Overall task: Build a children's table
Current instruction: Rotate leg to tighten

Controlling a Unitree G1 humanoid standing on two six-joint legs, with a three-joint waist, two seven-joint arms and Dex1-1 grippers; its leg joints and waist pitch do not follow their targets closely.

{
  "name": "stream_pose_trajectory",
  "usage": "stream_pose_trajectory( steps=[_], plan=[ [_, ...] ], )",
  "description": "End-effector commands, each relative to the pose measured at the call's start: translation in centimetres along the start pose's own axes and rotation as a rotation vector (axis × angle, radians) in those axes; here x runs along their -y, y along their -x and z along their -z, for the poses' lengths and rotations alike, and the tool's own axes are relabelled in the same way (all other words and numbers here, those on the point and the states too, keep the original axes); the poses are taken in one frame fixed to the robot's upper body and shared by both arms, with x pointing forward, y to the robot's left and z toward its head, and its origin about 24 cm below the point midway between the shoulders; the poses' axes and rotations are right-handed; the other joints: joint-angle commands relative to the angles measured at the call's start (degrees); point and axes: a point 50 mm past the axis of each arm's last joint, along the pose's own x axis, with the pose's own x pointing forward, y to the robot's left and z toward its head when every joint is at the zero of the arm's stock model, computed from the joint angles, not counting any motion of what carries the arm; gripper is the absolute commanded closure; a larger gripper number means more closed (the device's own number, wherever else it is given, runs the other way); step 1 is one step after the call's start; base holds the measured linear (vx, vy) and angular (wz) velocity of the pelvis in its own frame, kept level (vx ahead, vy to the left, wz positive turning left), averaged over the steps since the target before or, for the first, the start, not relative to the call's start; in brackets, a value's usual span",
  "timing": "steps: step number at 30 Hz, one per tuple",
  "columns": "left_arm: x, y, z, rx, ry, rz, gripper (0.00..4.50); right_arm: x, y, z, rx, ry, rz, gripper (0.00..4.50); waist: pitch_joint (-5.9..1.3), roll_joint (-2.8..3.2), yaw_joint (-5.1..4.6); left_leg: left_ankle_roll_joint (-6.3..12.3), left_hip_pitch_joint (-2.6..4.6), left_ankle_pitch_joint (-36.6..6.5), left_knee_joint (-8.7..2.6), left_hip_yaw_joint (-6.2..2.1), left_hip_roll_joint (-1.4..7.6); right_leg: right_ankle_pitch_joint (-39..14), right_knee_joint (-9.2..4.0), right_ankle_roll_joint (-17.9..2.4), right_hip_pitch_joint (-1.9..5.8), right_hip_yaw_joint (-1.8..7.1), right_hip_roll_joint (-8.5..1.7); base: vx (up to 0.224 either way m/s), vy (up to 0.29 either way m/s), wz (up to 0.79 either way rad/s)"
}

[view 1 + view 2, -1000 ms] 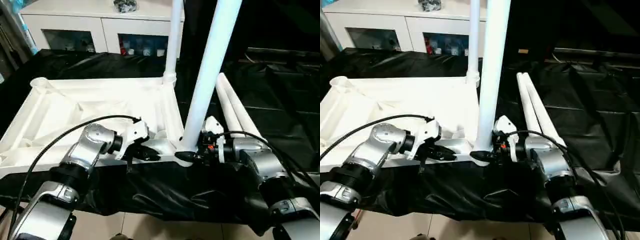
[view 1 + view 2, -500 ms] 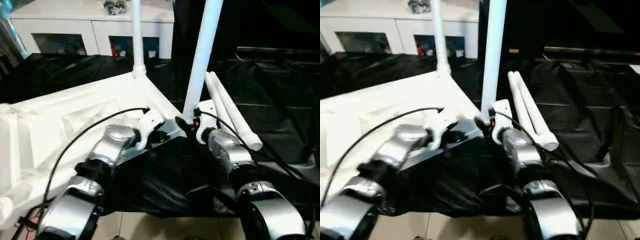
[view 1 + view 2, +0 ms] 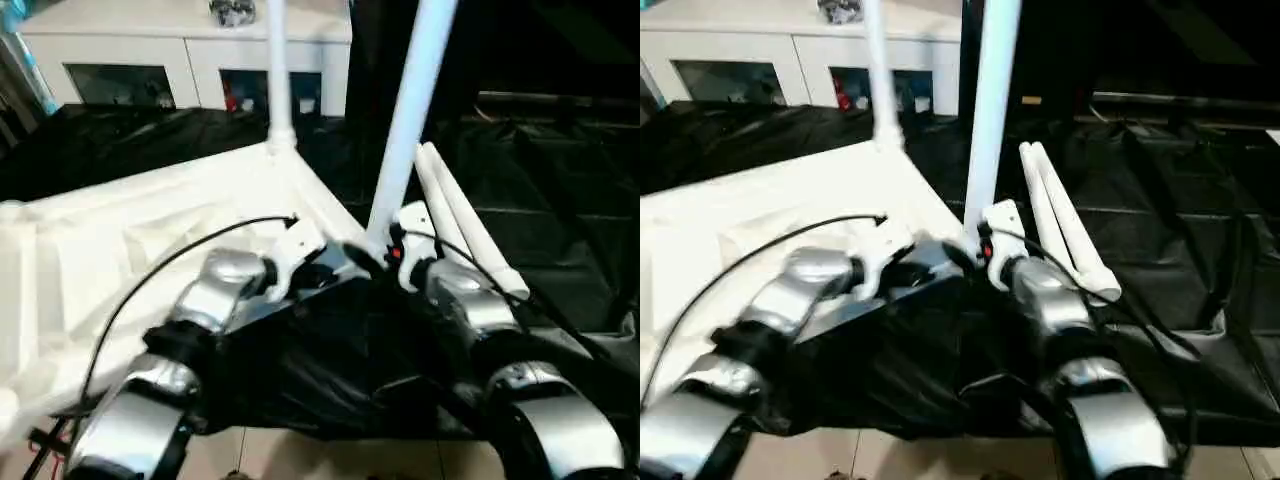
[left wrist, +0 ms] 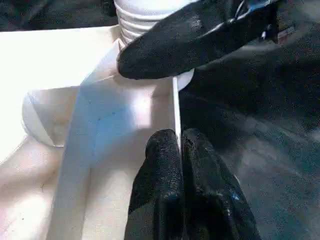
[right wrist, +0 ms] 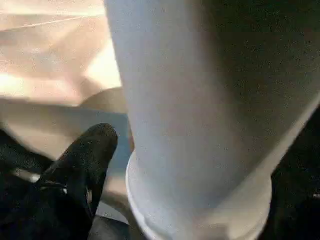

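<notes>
The upturned tabletop [image 3: 120, 230] lay on the black cloth [image 3: 330, 370], two spare legs [image 3: 465, 225] beside it. Little had shifted in the half second: the right gripper [image 4: 195, 37] still clasped the near-corner leg [image 3: 405, 130] at its base, the left gripper [image 4: 180, 165] still pinched the tabletop's rim. Seating looked nearly finished; the far leg [image 3: 276, 70] already stood upright.

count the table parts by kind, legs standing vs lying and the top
tabletop: 1
legs standing in sockets: 2, far leg and near leg
legs lying on the black sheet: 2, and
total: 5 parts
</notes>
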Motion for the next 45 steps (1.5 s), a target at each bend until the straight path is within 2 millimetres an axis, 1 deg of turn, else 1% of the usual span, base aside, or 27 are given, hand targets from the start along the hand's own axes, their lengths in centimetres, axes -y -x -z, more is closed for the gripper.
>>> stream_pose_trajectory(
  steps=[1, 4, 6, 8, 9, 12, 13, 18, 20, 22, 25, 27, 28, 29, 30, 31, 32, 33, 35, 36, 38, 39, 40, 41, 42, 43, 45],
  plan=[
    [1.1, -1.0, -2.5, 0.09, -0.1, 0.107, 4.5, -2.4, -1.0, 0.1, -0.017, 0.034, -0.19, 0.46, -3.84, 0.15, 0.19, 3.38, 0.52, -16.1, -3.65, -0.14, 1.37, -14.9, -4.07, -13.4, 2.99, 2.41, -2.66, 0.0, 0.0, 0.0],
    [0.8, -0.1, -2.0, 0.084, -0.107, 0.147, 4.5, -2.1, 0.4, 0.2, -0.028, 0.048, -0.304, 0.46, -3.8, 0.19, 0.51, 3.35, 0.73, -16.5, -3.64, -0.05, 1.45, -15.2, -4.13, -13.7, 2.91, 2.43, -2.63, 0.0, 0.0, 0.0],
    [0.8, 0.1, -1.9, 0.079, -0.107, 0.154, 4.5, -2.1, 0.7, 0.2, -0.034, 0.049, -0.326, 0.46, -3.83, 0.31, 0.76, 3.33, 0.63, -15.9, -3.68, -0.07, 1.56, -14.7, -3.98, -13.9, 2.94, 2.5, -2.74, 0.0, 0.0, 0.0],
    [0.5, 0.7, -1.4, 0.056, -0.115, 0.175, 4.5, -2.0, 1.8, 0.5, -0.064, 0.051, -0.398, 0.46, -3.84, 0.14, 1.04, 3.44, 0.65, -15.7, -3.65, -0.03, 1.52, -14.5, -4.01, -13.8, 3.0, 2.47, -2.65, 0.0, 0.0, 0.0],
    [0.3, 1.1, -1.2, 0.046, -0.118, 0.184, 4.5, -1.9, 2.4, 0.7, -0.084, 0.052, -0.434, 0.46, -3.81, 0.2, 1.29, 3.62, 0.68, -15.6, -3.68, -0.05, 1.54, -14.6, -4.06, -13.6, 3.0, 2.5, -2.69, 0.0, 0.0, 0.0],
    [0.1, 1.4, -1.0, 0.034, -0.121, 0.188, 4.5, -1.9, 2.8, 0.8, -0.095, 0.048, -0.456, 0.83, -3.82, 0.22, 1.46, 3.12, 0.78, -15.7, -3.74, -0.06, 1.63, -14.6, -3.96, -13.8, 2.82, 2.52, -2.76, 0.0, 0.0, 0.0],
    [0.1, 1.5, -0.9, 0.031, -0.123, 0.189, 4.5, -1.9, 2.9, 0.8, -0.097, 0.047, -0.459, 0.83, -3.83, 0.19, 1.49, 2.81, 0.76, -15.7, -3.73, -0.06, 1.59, -15.0, -4.0, -13.7, 2.82, 2.54, -2.81, 0.0, 0.0, 0.0],
    [0.0, 1.7, -0.7, 0.025, -0.121, 0.204, 4.5, -2.1, 3.0, 0.8, -0.101, 0.032, -0.476, 1.4, -3.81, 0.09, 1.52, 2.34, 0.73, -15.6, -3.8, -0.13, 1.57, -16.2, -4.07, -13.1, 2.82, 2.54, -2.86, 0.0, 0.0, 0.0],
    [0.1, 1.7, -0.7, 0.026, -0.12, 0.207, 4.5, -2.3, 3.1, 0.9, -0.104, 0.026, -0.485, 1.53, -3.8, -0.08, 1.51, 2.47, 0.69, -15.2, -3.79, -0.1, 1.57, -15.6, -4.03, -13.2, 2.84, 2.55, -2.82, 0.0, 0.0, 0.0],
    [0.1, 1.7, -0.6, 0.03, -0.118, 0.207, 4.5, -2.4, 3.0, 0.9, -0.105, 0.024, -0.487, 1.6, -3.81, 0.01, 1.55, 2.46, 0.65, -15.1, -3.76, -0.1, 1.56, -15.8, -4.03, -13.2, 2.82, 2.54, -2.92, 0.0, 0.0, 0.0],
    [0.2, 1.5, -0.8, 0.046, -0.112, 0.185, 4.5, -2.4, 2.7, 1.0, -0.098, 0.016, -0.449, 1.67, -3.79, -0.21, 1.55, 2.41, 0.68, -15.1, -3.76, -0.08, 1.57, -16.5, -4.07, -13.0, 2.79, 2.55, -2.93, 0.0, 0.0, 0.0],
    [-0.1, 1.0, -1.1, 0.049, -0.094, 0.124, 4.5, -1.8, 1.8, 1.2, -0.088, 0.001, -0.309, 1.7, -3.69, -0.11, 1.43, 2.08, 0.68, -15.3, -3.79, -0.09, 1.57, -17.4, -4.14, -12.8, 2.61, 2.64, -3.04, 0.0, 0.0, 0.0],
    [-0.1, 0.8, -1.2, 0.049, -0.09, 0.105, 4.5, -1.7, 1.5, 1.2, -0.085, -0.003, -0.268, 1.7, -3.69, -0.27, 1.25, 1.73, 0.73, -15.8, -3.81, -0.14, 1.49, -18.7, -4.26, -12.4, 2.61, 2.6, -3.07, 0.0, 0.0, 0.0],
    [-0.4, 0.1, -1.7, 0.049, -0.068, 0.031, 4.5, -1.1, 0.5, 1.4, -0.076, -0.034, -0.096, 1.71, -3.6, -0.3, 0.91, 0.95, 0.84, -16.3, -3.88, -0.28, 1.45, -20.4, -4.42, -12.1, 2.38, 2.62, -3.24, 0.0, 0.0, 0.0],
    [-0.4, 0.1, -1.7, 0.049, -0.068, 0.031, 4.5, -1.1, 0.5, 1.4, -0.076, -0.034, -0.096, 1.72, -3.44, -0.32, 0.43, 0.09, 0.84, -17.3, -3.92, -0.41, 1.17, -23.3, -4.72, -11.3, 2.38, 2.46, -3.13, 0.0, 0.0, 0.0],
    [-0.4, -0.2, -2.0, 0.051, -0.059, 0.009, 4.5, -0.9, 0.2, 1.4, -0.075, -0.05, -0.04, 1.73, -3.53, -0.27, 0.39, -0.22, 0.91, -17.4, -3.89, -0.53, 1.25, -23.9, -4.67, -10.9, 2.45, 2.43, -3.22, 0.0, 0.0, 0.0],
    [-0.5, -0.7, -2.6, 0.072, -0.047, -0.034, 4.5, -0.7, -0.4, 1.5, -0.07, -0.093, 0.043, 1.73, -3.47, -0.09, -0.11, -0.34, 0.93, -17.8, -3.86, -0.42, 1.19, -24.0, -4.84, -10.9, 2.18, 2.53, -3.08, 0.0, 0.0, 0.0],
    [-0.5, -1.0, -2.9, 0.083, -0.04, -0.057, 4.5, -0.6, -0.7, 1.5, -0.07, -0.118, 0.087, 1.73, -3.45, -0.08, -0.26, -0.42, 0.98, -18.0, -3.89, -0.51, 1.22, -24.0, -4.9, -10.9, 2.2, 2.51, -3.08, 0.0, 0.0, 0.0],
    [-0.5, -1.6, -3.7, 0.101, -0.017, -0.093, 4.5, -0.6, -1.3, 1.5, -0.071, -0.164, 0.179, 1.73, -3.62, -0.16, -0.49, 0.34, 0.8, -17.3, -3.74, -0.39, 1.02, -22.7, -4.95, -10.9, 2.37, 2.47, -2.92, 0.0, 0.0, 0.0],
    [-0.5, -1.6, -3.7, 0.101, -0.017, -0.093, 4.5, -0.6, -1.3, 1.5, -0.071, -0.164, 0.179, 1.73, -3.68, -0.18, -0.49, 0.59, 0.79, -17.1, -3.69, -0.32, 1.0, -22.0, -4.86, -10.9, 2.37, 2.51, -2.85, 0.0, 0.0, 0.0],
    [-0.4, -2.0, -4.0, 0.104, -0.007, -0.116, 4.5, -0.7, -1.7, 1.5, -0.072, -0.186, 0.226, 1.73, -3.9, -0.12, -0.42, 1.46, 0.53, -14.9, -3.64, -0.28, 1.05, -17.9, -4.45, -11.9, 2.62, 2.55, -2.81, 0.0, 0.0, 0.0],
    [-0.2, -2.6, -4.2, 0.102, -0.001, -0.129, 4.5, -1.1, -2.3, 1.3, -0.069, -0.194, 0.258, 1.73, -3.93, -0.15, -0.31, 1.71, 0.55, -14.5, -3.57, -0.22, 1.03, -17.0, -4.41, -12.1, 2.65, 2.53, -2.78, 0.0, 0.0, 0.0],
    [-0.2, -2.6, -4.2, 0.102, -0.001, -0.129, 4.5, -1.1, -2.3, 1.3, -0.069, -0.194, 0.258, 1.73, -3.93, -0.08, -0.34, 1.76, 0.56, -14.1, -3.56, -0.17, 1.08, -16.2, -4.27, -12.5, 2.57, 2.6, -2.84, 0.0, 0.0, 0.0],
    [0.1, -3.0, -4.2, 0.098, -0.006, -0.128, 4.5, -1.6, -2.9, 1.1, -0.06, -0.189, 0.263, 1.73, -3.97, -0.12, -0.3, 2.0, 0.48, -13.7, -3.56, -0.18, 1.07, -15.2, -4.12, -12.8, 2.72, 2.53, -2.82, 0.0, 0.0, 0.0],
    [0.4, -3.3, -4.2, 0.096, -0.004, -0.13, 4.5, -2.1, -3.4, 0.8, -0.038, -0.208, 0.247, 1.38, -3.98, -0.07, -0.32, 2.02, 0.45, -13.5, -3.59, -0.23, 1.08, -14.8, -4.07, -12.9, 2.74, 2.53, -2.81, 0.0, 0.0, 0.0],
    [0.5, -3.4, -4.1, 0.093, -0.006, -0.124, 4.5, -2.5, -3.7, 0.5, -0.015, -0.229, 0.213, 1.18, -3.96, -0.08, -0.42, 2.16, 0.44, -13.9, -3.6, -0.19, 1.1, -14.4, -4.01, -13.1, 2.73, 2.54, -2.77, 0.0, 0.0, 0.0],
    [0.5, -3.4, -4.0, 0.091, -0.005, -0.125, 4.5, -2.6, -3.8, 0.4, -0.001, -0.245, 0.195, 1.0, -3.9, -0.04, -0.42, 2.42, 0.52, -14.7, -3.62, -0.15, 1.09, -14.7, -4.13, -13.1, 2.76, 2.54, -2.77, 0.0, 0.0, 0.0]
  ],
)
